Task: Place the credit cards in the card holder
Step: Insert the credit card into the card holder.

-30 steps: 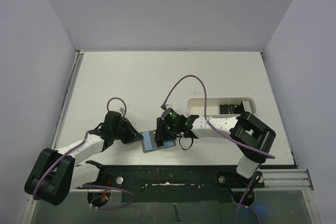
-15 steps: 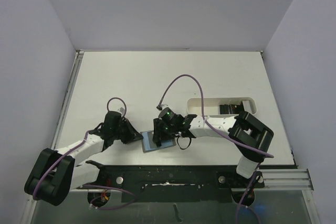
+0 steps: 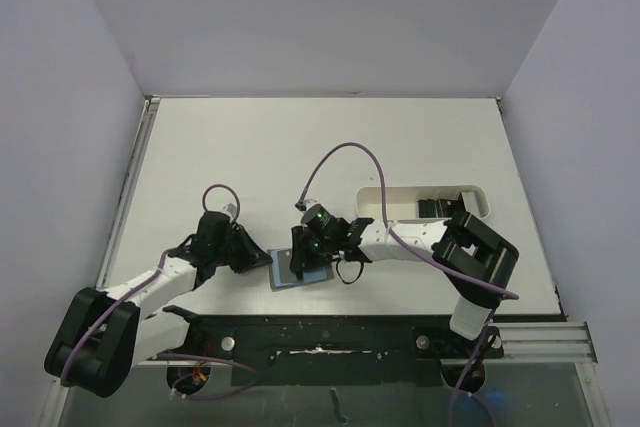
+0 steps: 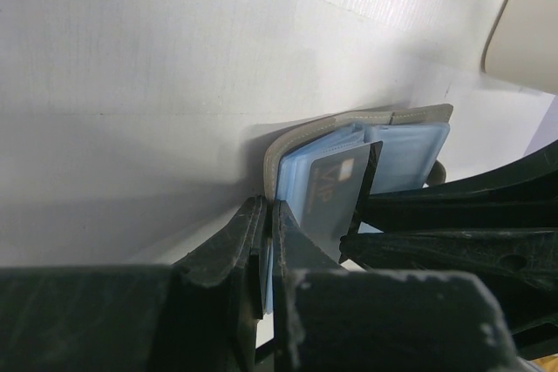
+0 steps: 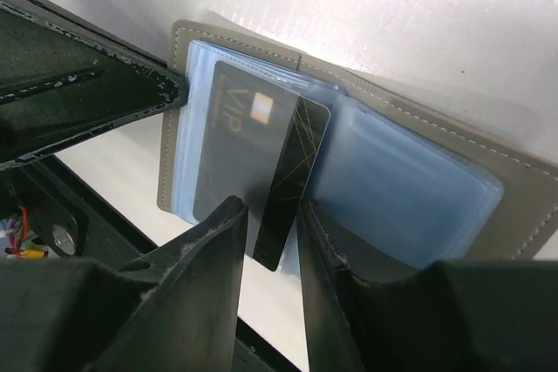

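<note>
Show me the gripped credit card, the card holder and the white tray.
credit card (image 5: 295,158): right wrist view, bare dark strip.
card holder (image 5: 526,212): right wrist view, grey outer edge.
white tray (image 3: 402,201): top view, bare floor.

A pale, matte counter (image 3: 300,147) fills the middle of the top view. Three plain walls enclose it, all a soft lavender-grey: the left wall (image 3: 60,97), the back wall (image 3: 330,17) and the right wall (image 3: 590,97). They meet in straight seams at the upper corners of the frame. A thin metal rail (image 3: 130,187) runs along the counter's left edge. Across the lower part of the frame lies a dark mounting strip (image 3: 300,332), with a ribbed aluminium bar (image 3: 545,332) at lower right. The light is even and diffuse, with only faint shadows. In the right wrist view, glare whitens the counter at the upper right.
</note>
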Controlling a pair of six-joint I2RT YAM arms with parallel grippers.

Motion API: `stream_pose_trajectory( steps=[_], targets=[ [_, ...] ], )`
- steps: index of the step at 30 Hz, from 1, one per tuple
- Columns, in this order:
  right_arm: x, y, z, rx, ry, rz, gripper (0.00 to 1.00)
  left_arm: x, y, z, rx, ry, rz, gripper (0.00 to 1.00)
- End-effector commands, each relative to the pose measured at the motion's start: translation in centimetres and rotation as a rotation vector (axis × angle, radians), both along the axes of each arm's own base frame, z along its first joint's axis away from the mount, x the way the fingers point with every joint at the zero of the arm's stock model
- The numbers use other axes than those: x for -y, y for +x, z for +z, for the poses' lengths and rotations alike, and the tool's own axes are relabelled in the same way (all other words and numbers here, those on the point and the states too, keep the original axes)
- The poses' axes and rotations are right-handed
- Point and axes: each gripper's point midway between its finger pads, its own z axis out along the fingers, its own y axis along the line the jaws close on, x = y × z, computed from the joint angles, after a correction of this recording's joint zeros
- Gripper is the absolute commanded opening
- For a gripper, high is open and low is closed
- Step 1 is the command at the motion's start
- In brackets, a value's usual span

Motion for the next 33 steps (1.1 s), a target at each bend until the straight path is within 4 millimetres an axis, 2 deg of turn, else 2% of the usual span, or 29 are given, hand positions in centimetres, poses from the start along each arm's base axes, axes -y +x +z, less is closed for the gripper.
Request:
stream_pose_trajectory(
  steps=[1,8,12,14,17,25,28,33],
  targets=[
    [-2.0,0.8,1.7,0.041,0.1,0.034,0.29,0.7,0.9,1.4,0.059,-0.05,-0.003,0.0],
    [-1.5,1.1,1.3,0.023,0.124,-0.002,0.37,0.6,0.4,1.0,0.055,-0.06,0.011,0.0],
    [0.7,1.8,1.2,0.038,0.039,-0.046,0.36,0.6,0.6,1.0,0.056,-0.051,0.005,0.0],
    [1.4,2.1,1.7,0.057,0.03,-0.052,0.4,0.7,0.8,1.1,0.06,-0.047,-0.003,0.0],
    [2.3,2.8,2.9,0.088,0.042,-0.061,0.57,1.1,0.9,1.5,0.077,-0.064,-0.027,0.0],
    [4.1,4.8,6.0,0.138,0.092,-0.107,0.56,1.2,1.3,2.1,0.105,-0.054,-0.053,0.0],
    [5.9,6.3,7.2,0.177,0.069,-0.14,0.56,1.3,1.3,2.3,0.109,-0.049,-0.066,0.0],
    [10.6,8.5,9.0,0.244,-0.025,-0.261,0.56,1.6,1.6,3.0,0.125,-0.041,-0.113,0.0]
  ],
)
